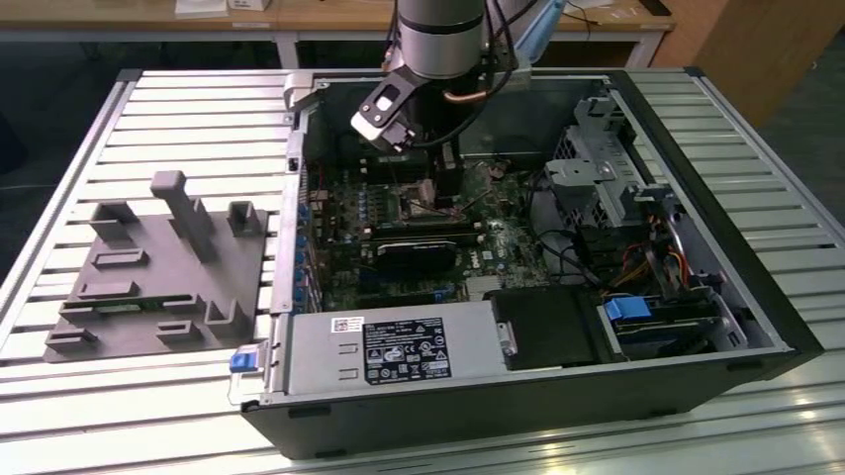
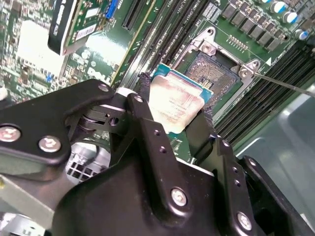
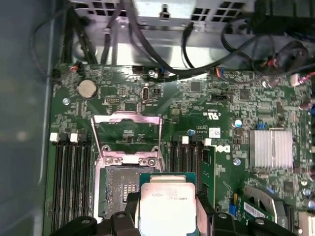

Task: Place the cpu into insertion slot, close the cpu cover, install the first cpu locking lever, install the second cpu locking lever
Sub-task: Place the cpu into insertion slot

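**None of four steps finished: cpu held just short of its slot**

We found the pincer (image 2: 174,112) clamped on the cpu (image 2: 174,104), one finger on each of two opposite edges and the metal top facing up. In the first wrist view the cpu (image 3: 165,206) overlapped one edge of the insertion slot (image 3: 120,189) but was not seated, and the dark centre lay bare. The cpu cover (image 3: 125,118) was swung back off the slot, with a thin lever rod (image 3: 97,140) free beside it. We judged seating, closing and both levers all left to do. Long memory slots (image 3: 71,182) ran close along both sides of the socket, so we judged room for the fingers tight there. Bare board lay beyond the cover, and the case wall (image 1: 528,416) stood well apart.
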